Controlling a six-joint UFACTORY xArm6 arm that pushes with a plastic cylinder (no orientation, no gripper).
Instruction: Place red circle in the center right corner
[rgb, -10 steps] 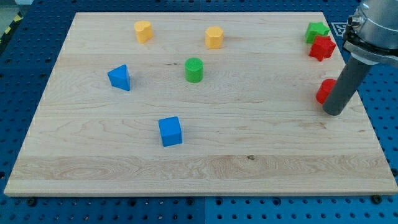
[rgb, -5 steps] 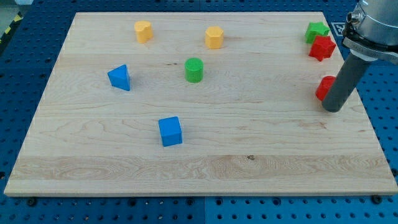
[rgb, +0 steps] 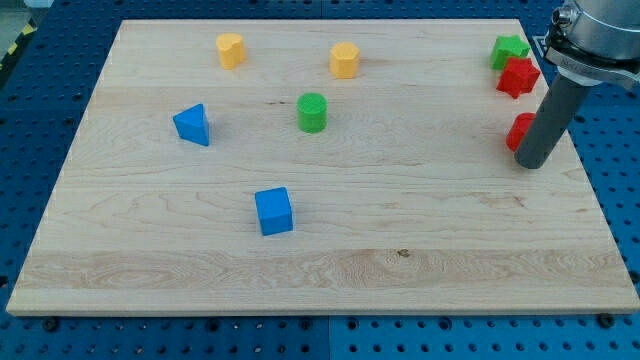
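Note:
The red circle sits near the board's right edge, about mid-height, partly hidden behind my rod. My tip rests on the board just below and to the right of the red circle, touching or almost touching it. A red star lies above it near the right edge.
A green star sits in the top right corner beside the red star. A green cylinder, two yellow blocks, a blue triangle and a blue cube lie across the wooden board.
My tip has moved a little upward along the right edge, and the red circle has shifted upward with it. The other blocks have not moved.

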